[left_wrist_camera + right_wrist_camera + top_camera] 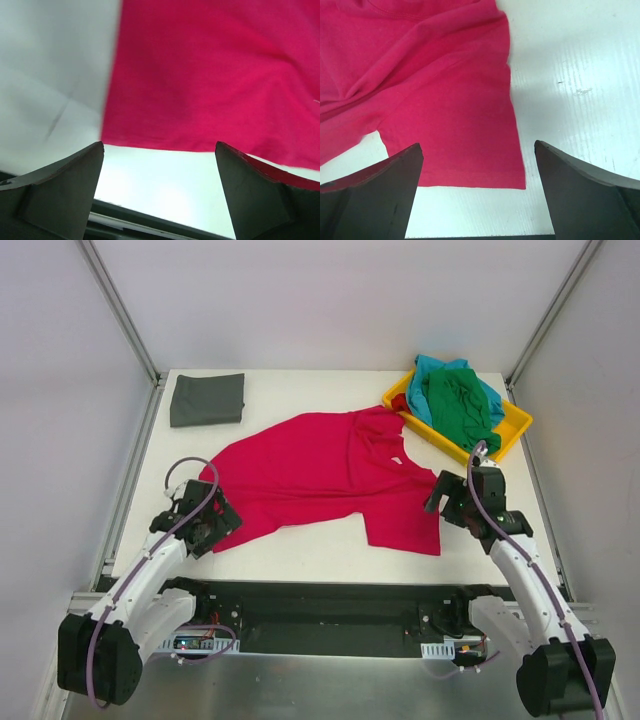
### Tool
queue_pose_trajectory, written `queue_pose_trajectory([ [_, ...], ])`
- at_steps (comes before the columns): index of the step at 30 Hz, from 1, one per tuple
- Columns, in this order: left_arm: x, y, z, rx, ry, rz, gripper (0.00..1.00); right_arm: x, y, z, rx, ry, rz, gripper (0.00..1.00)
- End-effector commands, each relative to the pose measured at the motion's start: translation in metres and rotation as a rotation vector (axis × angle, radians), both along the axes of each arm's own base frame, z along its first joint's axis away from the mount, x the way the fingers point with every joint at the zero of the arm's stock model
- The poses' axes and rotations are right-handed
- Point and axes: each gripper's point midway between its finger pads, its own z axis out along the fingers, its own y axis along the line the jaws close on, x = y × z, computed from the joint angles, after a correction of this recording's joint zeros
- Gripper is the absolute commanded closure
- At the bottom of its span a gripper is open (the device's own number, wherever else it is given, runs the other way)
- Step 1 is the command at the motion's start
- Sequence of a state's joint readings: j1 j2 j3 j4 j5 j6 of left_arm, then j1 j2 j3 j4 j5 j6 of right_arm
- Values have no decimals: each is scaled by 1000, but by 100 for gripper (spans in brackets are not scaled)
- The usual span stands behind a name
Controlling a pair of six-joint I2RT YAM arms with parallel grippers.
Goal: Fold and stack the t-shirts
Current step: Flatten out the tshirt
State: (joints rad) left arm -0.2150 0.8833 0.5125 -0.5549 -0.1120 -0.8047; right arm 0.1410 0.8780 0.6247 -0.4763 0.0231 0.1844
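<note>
The crimson red t-shirt (320, 475) lies spread and wrinkled across the middle of the white table. It also shows in the left wrist view (215, 75) and the right wrist view (430, 85). The dark grey t-shirt (207, 399) lies folded at the back left. The green t-shirt (459, 405) and the teal t-shirt (438, 370) are bunched in the yellow tray. My left gripper (212, 524) is open and empty by the red shirt's left hem corner. My right gripper (447, 496) is open and empty just right of the shirt's sleeve hem.
The shallow yellow tray (515, 426) stands at the back right corner, touching the red shirt's collar end. White walls and metal frame posts enclose the table. The table's near edge (320, 580) runs just in front of both grippers.
</note>
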Motion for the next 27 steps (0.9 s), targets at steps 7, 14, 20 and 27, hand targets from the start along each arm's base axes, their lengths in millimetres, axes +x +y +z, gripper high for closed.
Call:
queue_pose_trajectory([
  [7, -27, 43, -22, 153, 120, 229, 22, 2, -12, 4, -36, -14, -50, 4],
  [14, -26, 33, -29, 115, 159, 205, 46, 2, -11, -6, -41, 40, -46, 4],
  [20, -27, 41, -32, 152, 152, 218, 49, 1, -9, -10, -37, 66, -43, 4],
  [27, -24, 33, -44, 125, 194, 197, 57, 1, -10, -12, -41, 78, -48, 4],
])
